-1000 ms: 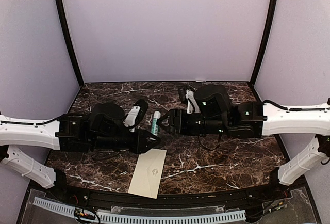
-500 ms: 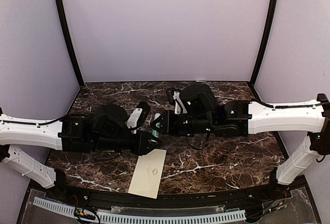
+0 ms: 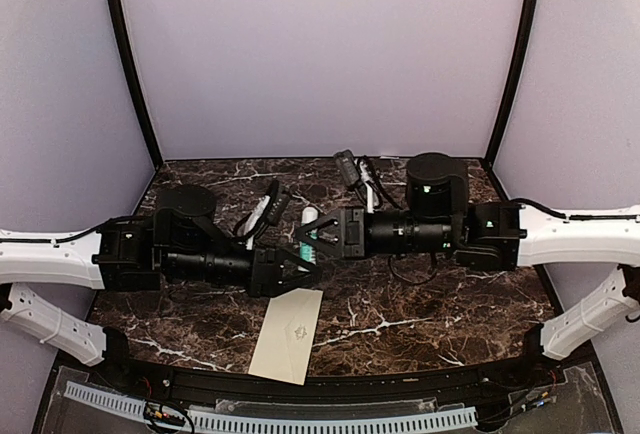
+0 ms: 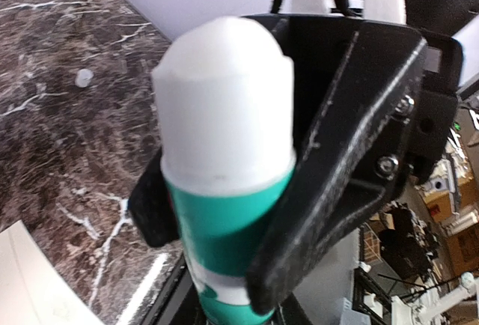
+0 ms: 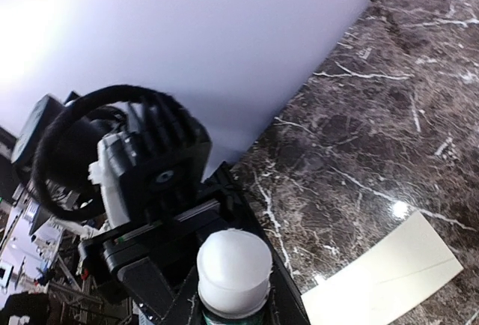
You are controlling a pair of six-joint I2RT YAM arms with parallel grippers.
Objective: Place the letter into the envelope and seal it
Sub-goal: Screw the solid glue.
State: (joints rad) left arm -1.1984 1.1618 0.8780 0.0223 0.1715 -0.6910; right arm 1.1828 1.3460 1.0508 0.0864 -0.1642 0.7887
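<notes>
Nearest the arm bases, the envelope [image 3: 285,349] lies flat on the dark marble worktop [image 3: 430,304]. It is slanted, its small emblem is face up, and neither tool touches it. Just beyond its far end, the left tool [image 3: 306,266] reaches in from the left, tip at the glue stick [image 3: 306,236]. Its jaws are closed on the stick. The right tool [image 3: 320,240] comes in from the opposite side and is clamped on the stick's teal body. In the left wrist view one black finger [image 4: 337,153] presses along that body, with the white cap [image 4: 224,93] pointing toward the camera. The stick is held above the worktop. A small white bit [image 4: 82,78] lies farther back on the marble.
</notes>
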